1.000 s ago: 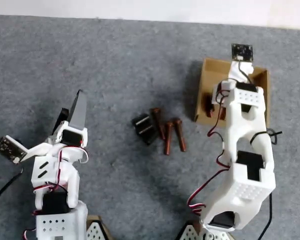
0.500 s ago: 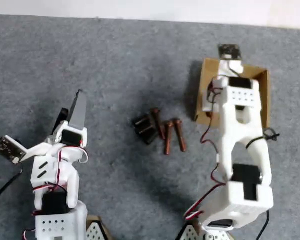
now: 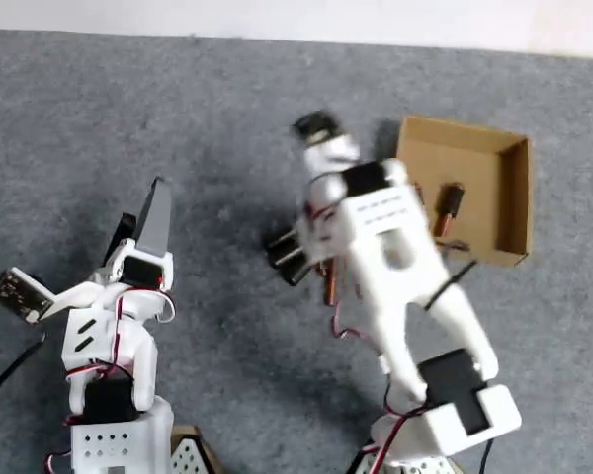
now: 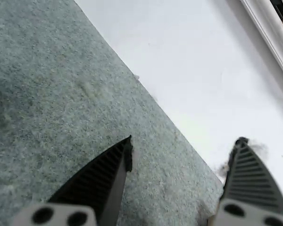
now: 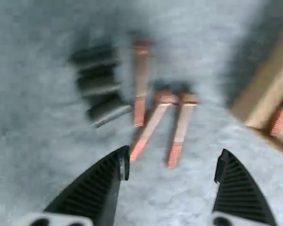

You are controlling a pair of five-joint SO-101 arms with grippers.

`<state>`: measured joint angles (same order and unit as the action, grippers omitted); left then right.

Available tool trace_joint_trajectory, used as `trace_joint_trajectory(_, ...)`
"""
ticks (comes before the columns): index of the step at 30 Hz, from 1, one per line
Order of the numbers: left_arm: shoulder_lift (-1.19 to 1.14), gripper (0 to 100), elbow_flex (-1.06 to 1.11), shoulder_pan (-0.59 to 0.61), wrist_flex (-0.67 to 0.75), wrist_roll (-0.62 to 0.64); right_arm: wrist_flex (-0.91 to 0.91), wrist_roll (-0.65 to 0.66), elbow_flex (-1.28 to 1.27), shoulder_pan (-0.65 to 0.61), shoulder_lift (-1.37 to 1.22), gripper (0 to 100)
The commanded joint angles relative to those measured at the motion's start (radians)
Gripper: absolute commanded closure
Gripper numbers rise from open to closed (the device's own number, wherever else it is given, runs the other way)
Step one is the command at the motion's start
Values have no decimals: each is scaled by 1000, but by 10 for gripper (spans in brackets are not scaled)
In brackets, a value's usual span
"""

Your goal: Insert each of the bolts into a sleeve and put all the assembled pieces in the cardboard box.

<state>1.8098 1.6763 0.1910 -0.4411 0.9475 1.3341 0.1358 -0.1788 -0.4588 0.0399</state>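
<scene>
The right gripper (image 5: 172, 157) hangs with its fingers spread wide and empty above three copper bolts (image 5: 140, 82) lying loose on the grey mat (image 3: 227, 118). Three black sleeves (image 5: 96, 82) lie just beside them. In the high view the right arm (image 3: 395, 247) stands in the way of most of the bolts, and the sleeves poke out at its side. The cardboard box (image 3: 486, 188) sits near the loose parts and holds an assembled piece (image 3: 448, 207). The left gripper (image 4: 185, 141) is well apart from all this, its fingers open on nothing, over the mat and pointing toward the white beyond its edge. Over the last second the right arm swung off the box to the loose parts, uncovering the box's inside, while the left arm kept still
</scene>
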Motion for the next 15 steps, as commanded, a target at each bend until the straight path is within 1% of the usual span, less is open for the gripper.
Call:
trace_joint_trajectory(1, 15, 691, 21, 5, 21, 8, -139, -3, -85, -96, 48, 736)
trace_joint_trajectory(8, 15, 691, 21, 5, 21, 8, -357, -8, -234, -226, 47, 736)
trace_joint_trajectory(12, 15, 691, 21, 5, 21, 8, -481, -9, -309, -239, 47, 736)
trace_joint_trajectory(15, 15, 691, 21, 5, 21, 8, -515, -9, -361, -231, 47, 736)
